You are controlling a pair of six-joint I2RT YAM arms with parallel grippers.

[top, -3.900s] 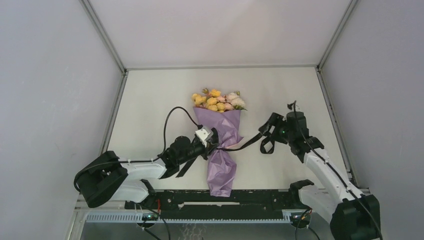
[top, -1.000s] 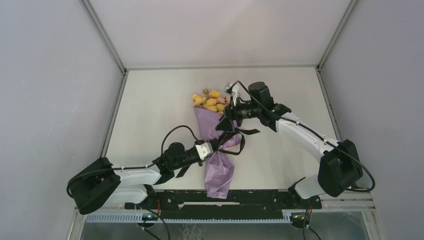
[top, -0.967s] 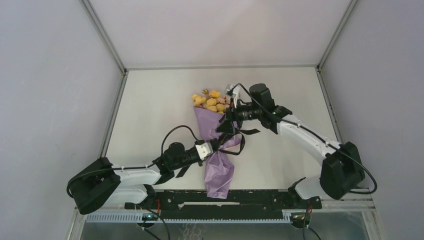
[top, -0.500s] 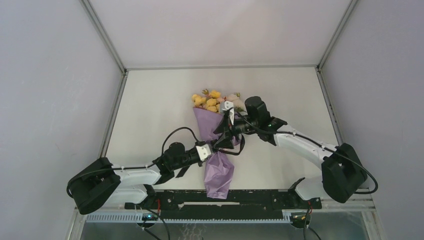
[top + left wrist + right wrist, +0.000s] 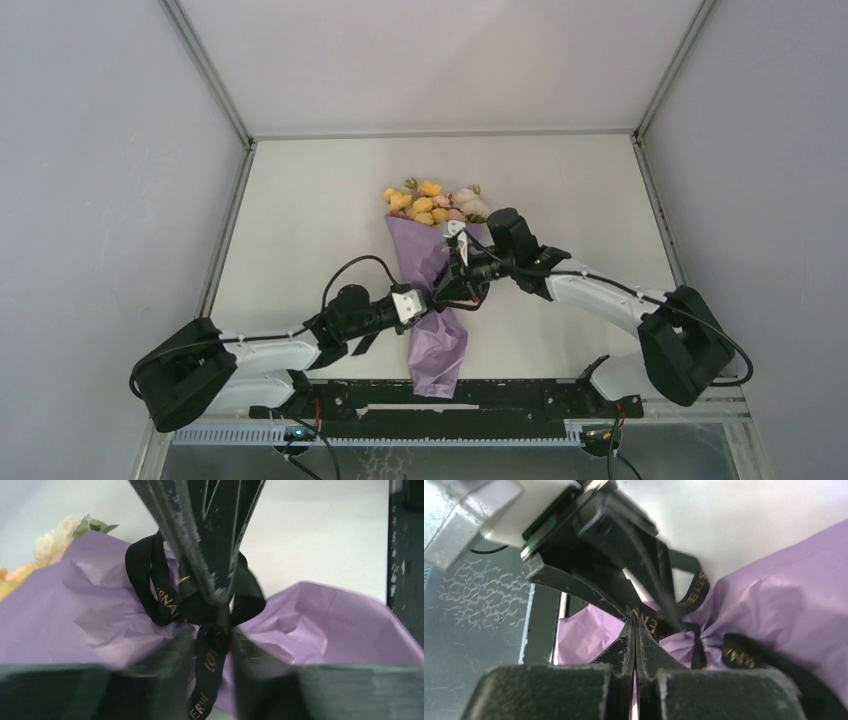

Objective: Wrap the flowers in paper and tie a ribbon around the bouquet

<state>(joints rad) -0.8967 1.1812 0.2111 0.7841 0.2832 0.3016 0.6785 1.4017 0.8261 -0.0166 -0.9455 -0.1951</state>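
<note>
Lab test booth: grey panels [image 5: 90, 180] around a white table [image 5: 300, 210].

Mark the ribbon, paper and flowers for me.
ribbon [image 5: 209, 660], left wrist view, tail hanging below the loops.
paper [image 5: 438, 345], top view, crumpled lower end of the wrap.
flowers [image 5: 428, 203], top view, yellow blooms at the wide end.

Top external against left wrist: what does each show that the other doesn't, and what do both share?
Only top external: both arms whole, the table, the bouquet end to end. Only left wrist: gold lettering on the ribbon, its tail between the parted jaws of the left gripper, the right gripper pinched shut on it at the knot. Both: the lilac paper, the black ribbon round its waist, the two grippers meeting there.
</note>
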